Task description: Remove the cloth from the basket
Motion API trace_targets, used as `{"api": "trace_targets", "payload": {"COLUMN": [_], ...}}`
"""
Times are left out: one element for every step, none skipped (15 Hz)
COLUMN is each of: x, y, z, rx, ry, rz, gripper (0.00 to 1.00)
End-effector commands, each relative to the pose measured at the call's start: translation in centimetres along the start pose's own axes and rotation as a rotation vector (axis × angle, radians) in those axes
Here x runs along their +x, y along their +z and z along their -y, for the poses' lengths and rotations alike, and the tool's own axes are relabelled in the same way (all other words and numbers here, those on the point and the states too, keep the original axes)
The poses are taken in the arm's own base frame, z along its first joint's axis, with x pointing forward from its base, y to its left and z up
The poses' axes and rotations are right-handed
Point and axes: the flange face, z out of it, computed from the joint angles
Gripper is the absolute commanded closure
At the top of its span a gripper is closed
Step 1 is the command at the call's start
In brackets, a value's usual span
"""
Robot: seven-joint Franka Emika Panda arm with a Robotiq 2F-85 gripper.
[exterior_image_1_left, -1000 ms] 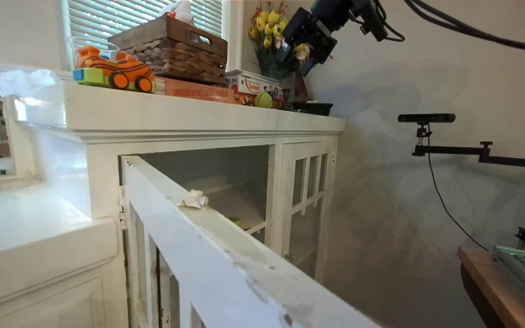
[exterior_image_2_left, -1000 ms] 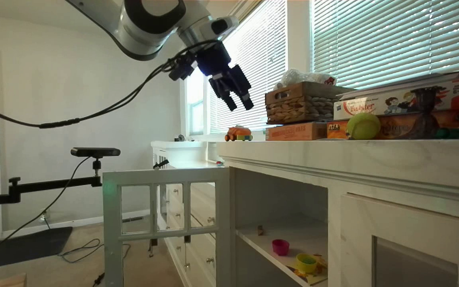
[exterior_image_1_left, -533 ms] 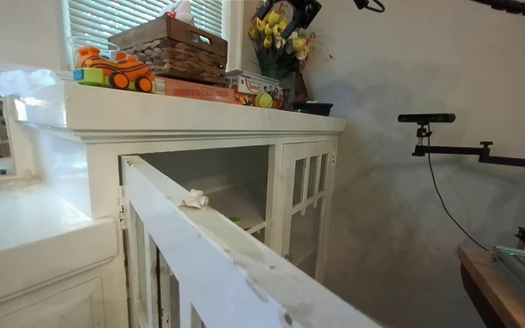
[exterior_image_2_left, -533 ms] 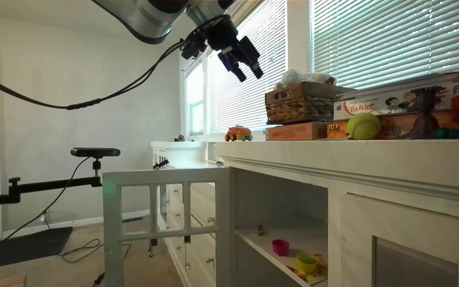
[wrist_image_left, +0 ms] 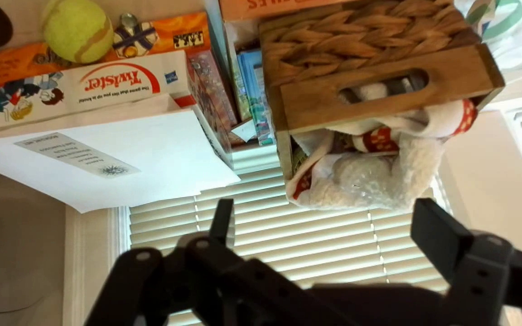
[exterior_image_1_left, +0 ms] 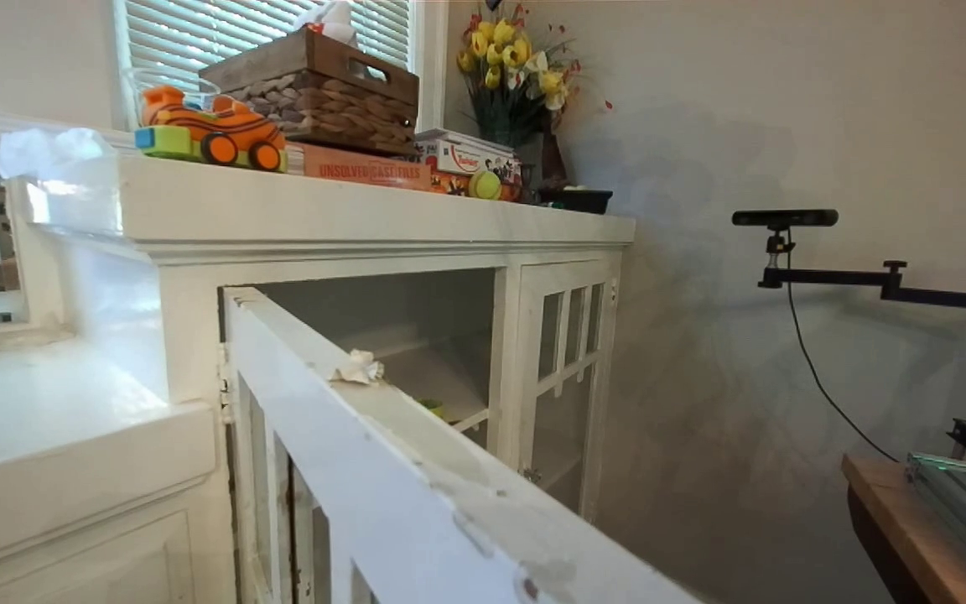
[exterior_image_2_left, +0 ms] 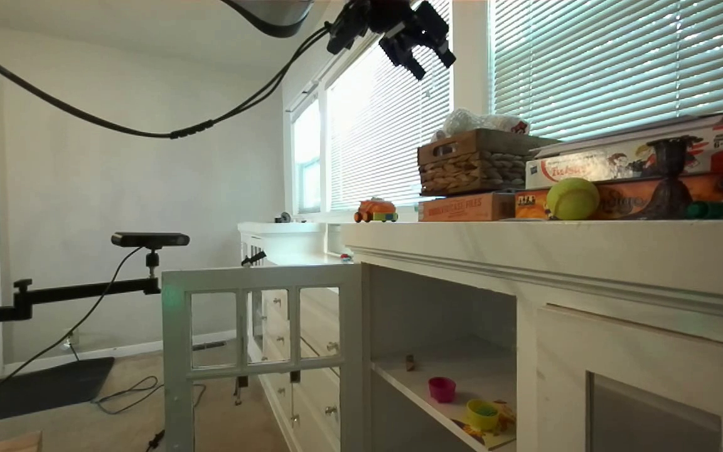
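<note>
The brown wicker basket shows in both exterior views [exterior_image_1_left: 349, 105] [exterior_image_2_left: 452, 176], standing on a red-orange box on the white cabinet top. The cloth [exterior_image_2_left: 487, 123], whitish with red patches, bulges above the basket's rim; it also shows in an exterior view [exterior_image_1_left: 336, 32]. In the wrist view the cloth [wrist_image_left: 365, 176] fills the opening of the basket [wrist_image_left: 379, 108] and overhangs its wooden rim. My gripper [exterior_image_2_left: 435, 68] is open and empty, above and apart from the basket. In the wrist view the gripper [wrist_image_left: 323, 202] has its fingers wide apart, with window blinds between them.
A Twister box [wrist_image_left: 107, 86] and tennis ball [wrist_image_left: 79, 31] are beside the basket. An orange toy [exterior_image_1_left: 206, 126] and yellow flowers [exterior_image_1_left: 504, 50] stand on the cabinet top [exterior_image_1_left: 366, 201]. Window blinds [exterior_image_2_left: 625, 63] are behind. An open cabinet door [exterior_image_2_left: 261, 276] juts out below.
My gripper has moved up and toward the basket's side in an exterior view, and has almost left the top of another. It stays open. Basket and cloth have not moved.
</note>
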Motion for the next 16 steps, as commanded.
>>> {"api": "trace_targets", "payload": {"x": [3.9,4.2,2.5,3.0,3.4,3.6,3.7,3.7,3.6,3.9,4.3,4.5,4.9,5.3,5.6,5.9], "y": [2.2,2.4,1.7,2.1,2.3,2.5,2.5,2.5,2.6,3.1,3.6,4.1,4.6,5.1,5.7,6.4], "z": [0.9,0.9,0.3,0.4,0.5,0.5,0.5,0.5,0.6,0.8,0.8,0.7,0.8,1.0,1.1,1.3], "rx": [-0.029,-0.042,-0.014,-0.019,-0.022,-0.022,-0.022,-0.023,-0.018,-0.021,-0.024,-0.032,-0.035,-0.032,-0.029,-0.031], "ry": [0.040,0.048,0.021,0.027,0.031,0.033,0.033,0.033,0.030,0.033,0.039,0.040,0.041,0.044,0.046,0.052], "rz": [0.000,0.003,0.004,0.006,0.007,0.005,0.005,0.005,0.013,0.017,0.017,0.024,0.026,0.024,0.028,0.034], "gripper": [0.00,0.00,0.00,0.00,0.00,0.00,0.00,0.00,0.00,0.00,0.00,0.00,0.00,0.00,0.00,0.00]}}
